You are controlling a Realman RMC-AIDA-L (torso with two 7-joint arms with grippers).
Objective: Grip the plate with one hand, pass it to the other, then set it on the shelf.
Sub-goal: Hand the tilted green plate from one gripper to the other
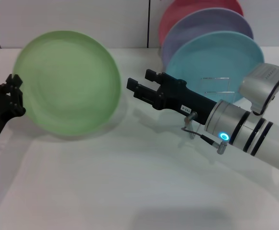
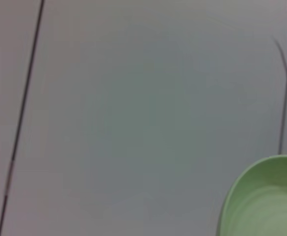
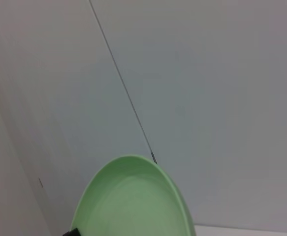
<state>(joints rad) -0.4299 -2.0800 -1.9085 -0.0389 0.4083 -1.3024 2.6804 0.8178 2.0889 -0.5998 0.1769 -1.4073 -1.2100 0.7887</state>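
head view has the left gripper [image 1: 16,93] pinching the near-left rim of the plate [image 1: 67,81], which it holds tilted above the table [image 1: 129,191]. the right gripper [image 1: 141,85], fingers spread, sits just off the opposite rim; it should slide squarely over that edge and clamp before any release. the plate looks plain, matte, light green. farther back, the shelf [image 1: 218,85] holds other plates.

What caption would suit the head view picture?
Left gripper holds the light-green plate up by its rim while the open right gripper reaches toward it.
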